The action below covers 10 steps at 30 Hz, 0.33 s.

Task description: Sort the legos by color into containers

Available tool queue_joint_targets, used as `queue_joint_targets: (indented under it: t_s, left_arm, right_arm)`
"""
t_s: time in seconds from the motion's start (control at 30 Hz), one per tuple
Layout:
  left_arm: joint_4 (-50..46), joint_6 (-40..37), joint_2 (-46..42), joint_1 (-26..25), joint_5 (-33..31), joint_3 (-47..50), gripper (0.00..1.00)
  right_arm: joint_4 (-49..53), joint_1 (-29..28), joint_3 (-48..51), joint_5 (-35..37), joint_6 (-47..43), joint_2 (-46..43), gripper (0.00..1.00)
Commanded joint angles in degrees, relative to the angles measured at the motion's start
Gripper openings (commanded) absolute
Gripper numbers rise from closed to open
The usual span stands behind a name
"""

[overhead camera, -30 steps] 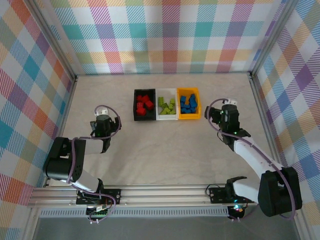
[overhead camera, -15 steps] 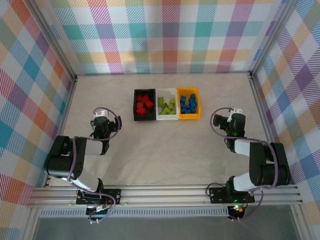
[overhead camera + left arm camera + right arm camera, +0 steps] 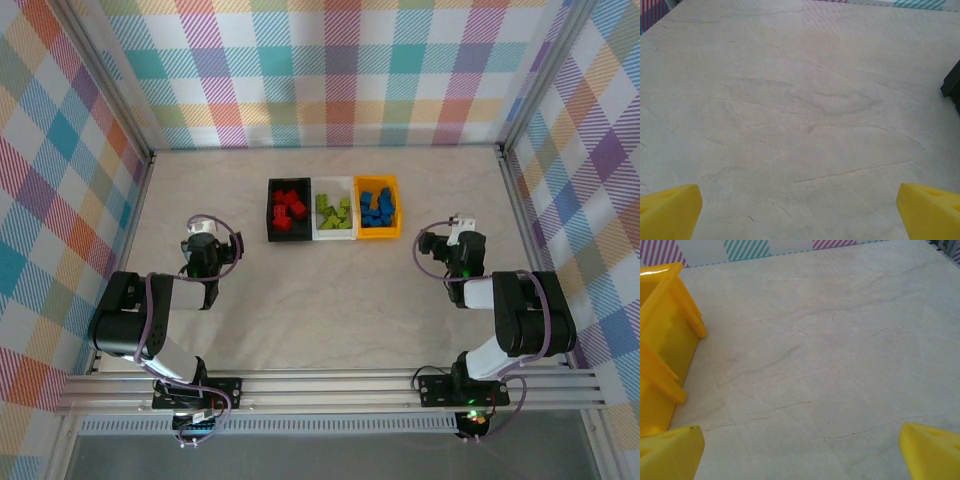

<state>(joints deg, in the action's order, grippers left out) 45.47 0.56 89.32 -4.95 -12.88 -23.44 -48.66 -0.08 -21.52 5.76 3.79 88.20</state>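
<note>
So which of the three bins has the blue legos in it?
The orange-yellow bin at the right end of the row holds the blue legos; the white middle bin holds green legos, the black left bin red legos.

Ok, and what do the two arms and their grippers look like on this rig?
The left arm and right arm both have black joint housings with white link sections. A purple cable loops along each. The left gripper and right gripper carry blunt, bright yellow fingertips.
</note>
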Motion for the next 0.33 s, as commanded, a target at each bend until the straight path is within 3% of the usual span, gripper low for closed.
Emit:
queue_joint_targets:
  t_s: [0.0,0.3]
  left_arm:
    - [2.1,-0.4,0.1,0.2,0.4,0.2,1.0]
    - [2.0,-0.4,0.2,0.2,0.5,0.1,1.0]
  right_arm:
    - [-3.0,-0.4,0.4,-0.3,-0.4,-0.6,1.0]
    - [-3.0,-0.3,0.3,-0.2,-0.5,-0.6,1.0]
